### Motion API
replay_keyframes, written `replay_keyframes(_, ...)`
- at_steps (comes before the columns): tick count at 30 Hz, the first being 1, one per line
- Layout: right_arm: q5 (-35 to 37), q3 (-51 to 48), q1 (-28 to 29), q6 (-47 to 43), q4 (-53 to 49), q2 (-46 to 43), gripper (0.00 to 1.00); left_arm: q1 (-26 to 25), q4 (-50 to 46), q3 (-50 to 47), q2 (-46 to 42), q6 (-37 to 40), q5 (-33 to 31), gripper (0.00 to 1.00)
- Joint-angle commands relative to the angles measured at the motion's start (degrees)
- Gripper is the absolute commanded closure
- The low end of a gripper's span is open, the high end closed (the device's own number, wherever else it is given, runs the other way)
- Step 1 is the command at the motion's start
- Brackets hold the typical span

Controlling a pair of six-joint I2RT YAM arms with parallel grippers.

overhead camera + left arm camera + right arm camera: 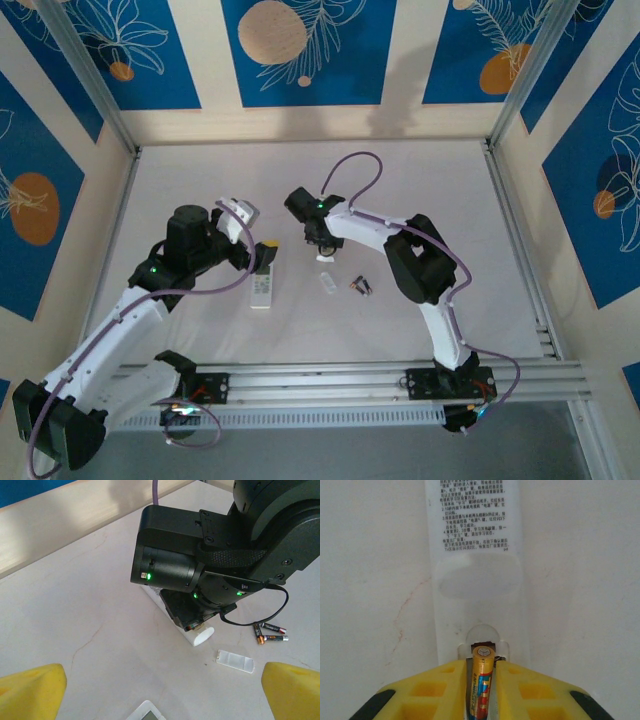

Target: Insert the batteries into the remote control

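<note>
A white remote control [475, 580] lies back side up with its battery bay [482, 642] uncovered. My right gripper [482, 664] is part open around a gold battery [483, 682], whose tip sits at the bay's far end. From above, the right gripper [320, 236] hangs over this remote control [326, 256]. Three loose batteries [360, 286] lie to its right, also seen as batteries [270, 633] from the left wrist. My left gripper [160, 692] stands wide open and holds nothing, its yellow fingertips [31, 692] at the frame's lower corners. It is the left gripper [258, 230] left of the right one.
The detached clear battery cover [328, 284] lies on the table between the remote and the loose cells, also visible as the cover [235, 661]. A second white remote with a screen [262, 288] lies just below the left gripper. Metal rails run along the table's near edge [350, 385].
</note>
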Motion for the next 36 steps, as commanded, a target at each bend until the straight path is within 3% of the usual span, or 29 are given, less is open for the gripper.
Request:
replay_keyframes(1, 0.2, -0.3, 0.5, 1.1, -0.7, 0.6, 0.76, -0.5, -1.2, 0.8, -0.5, 0.8, -0.4, 0.0)
replay_keyframes(8, -2.2, -0.1, 0.4, 1.7, -1.2, -2.0, 0.76, -0.5, -1.2, 0.9, -0.6, 0.8, -0.5, 0.0)
replay_keyframes(15, -3.0, -0.5, -0.1, 0.8, -3.1, -6.5, 0.67, -0.4, -1.2, 0.9, -0.8, 0.9, -0.6, 0.0)
replay_keyframes(19, -5.7, -2.4, -2.0, -3.7, -1.4, -9.9, 0.68, -0.5, -1.2, 0.8, -0.5, -0.7, -1.2, 0.0)
replay_keyframes(21, -12.2, -4.5, -4.2, -10.9, 2.2, -11.2, 0.7, -0.6, -2.4, 2.1, 1.3, -7.8, -2.4, 0.0)
replay_keyframes(24, -23.4, -8.2, -7.4, -23.2, 7.4, -13.3, 0.69, -1.1, -5.6, 5.4, 6.5, -28.4, -0.2, 0.03)
replay_keyframes(28, -30.4, -7.0, -11.4, -31.3, 5.4, -11.8, 0.68, -5.6, 7.5, -0.9, 12.1, -50.6, 3.8, 0.08)
replay_keyframes(31, -31.3, -3.6, -12.7, -33.1, 2.5, -8.4, 0.71, -8.0, 13.4, -3.1, 15.3, -53.7, 2.6, 0.09)
replay_keyframes(36, -30.4, -1.3, -12.7, -32.5, 1.8, -5.3, 0.73, -8.1, 10.7, -1.8, 16.8, -48.6, 2.8, 0.09)
